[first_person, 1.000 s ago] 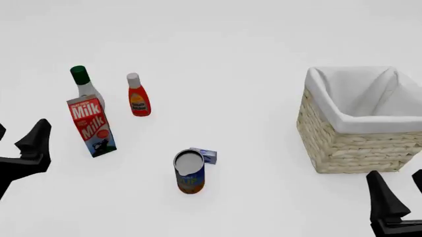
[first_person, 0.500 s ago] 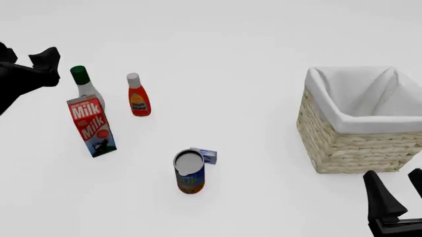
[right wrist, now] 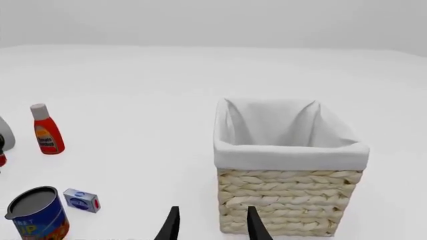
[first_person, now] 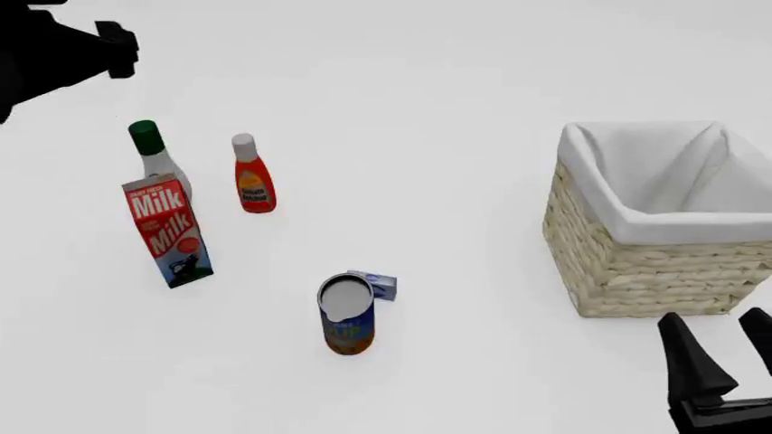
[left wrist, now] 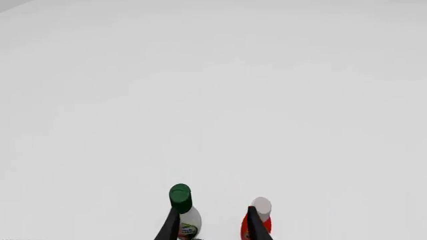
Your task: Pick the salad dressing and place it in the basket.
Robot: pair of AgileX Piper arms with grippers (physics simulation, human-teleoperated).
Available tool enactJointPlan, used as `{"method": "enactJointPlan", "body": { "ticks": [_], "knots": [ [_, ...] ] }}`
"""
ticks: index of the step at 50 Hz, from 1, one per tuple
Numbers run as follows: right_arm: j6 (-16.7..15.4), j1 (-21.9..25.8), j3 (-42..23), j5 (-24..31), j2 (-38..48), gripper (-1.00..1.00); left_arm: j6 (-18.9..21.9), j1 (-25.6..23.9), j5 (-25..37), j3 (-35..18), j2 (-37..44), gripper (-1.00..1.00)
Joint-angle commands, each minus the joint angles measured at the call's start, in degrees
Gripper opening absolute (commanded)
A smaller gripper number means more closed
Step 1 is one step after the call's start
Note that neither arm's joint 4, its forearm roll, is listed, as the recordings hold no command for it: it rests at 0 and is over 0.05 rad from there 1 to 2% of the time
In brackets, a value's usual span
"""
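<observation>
The salad dressing (first_person: 154, 159), a white bottle with a dark green cap, stands upright at the left, just behind the milk carton (first_person: 169, 231). My left gripper (first_person: 118, 47) hovers high at the far left, beyond and above the bottle and apart from it. In the left wrist view the salad dressing (left wrist: 181, 202) shows beside one finger, and the left gripper (left wrist: 212, 229) is open and holds nothing. The wicker basket (first_person: 627, 267) with white lining stands at the right. My right gripper (first_person: 721, 351) is open, low near the basket's front corner. The right wrist view faces the basket (right wrist: 287, 200) past the right gripper (right wrist: 212, 226).
A small red bottle (first_person: 253, 179) with a white cap stands right of the salad dressing. A blue and orange can (first_person: 346, 316) sits mid-table with a small blue box (first_person: 379, 286) behind it. The red bottle (left wrist: 261, 214) also shows by the other left finger.
My left arm has swung from low at the left edge up and forward, to high above the far left of the table. The right gripper has barely shifted.
</observation>
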Motion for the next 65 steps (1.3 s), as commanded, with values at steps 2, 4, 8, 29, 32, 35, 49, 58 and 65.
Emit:
{"method": "enactJointPlan", "body": {
  "ticks": [2,4,8,29,32,35,49,58,65],
  "knots": [
    [-0.1,0.1,0.2,-0.4,0.7,1.0,-0.9,2.5,6.1,-12.3,9.6,1.0],
    [-0.1,0.0,0.2,-0.4,0.7,1.0,-0.9,2.9,6.5,-13.4,10.7,1.0],
    [0.0,0.0,0.2,-0.5,1.1,1.0,-1.1,3.8,7.4,-16.3,13.1,1.0],
    [-0.1,0.5,0.2,1.0,-0.1,1.0,-2.4,7.7,9.4,-24.3,22.4,1.0],
    [0.0,0.6,0.2,1.2,-0.4,1.0,-2.3,7.8,9.2,-24.8,23.5,1.0],
    [0.0,0.7,0.2,1.6,-0.7,1.0,-2.3,7.5,8.9,-25.1,24.3,1.0],
    [0.1,0.8,0.3,2.7,-1.9,1.0,-2.0,7.2,7.8,-26.2,28.3,1.0],
    [0.2,1.1,0.3,2.5,-1.7,1.0,-1.8,6.9,7.5,-26.8,30.5,1.0],
    [0.2,1.3,0.3,3.3,-2.3,1.0,-1.1,6.6,7.4,-27.4,32.1,1.0]
  ]
}}
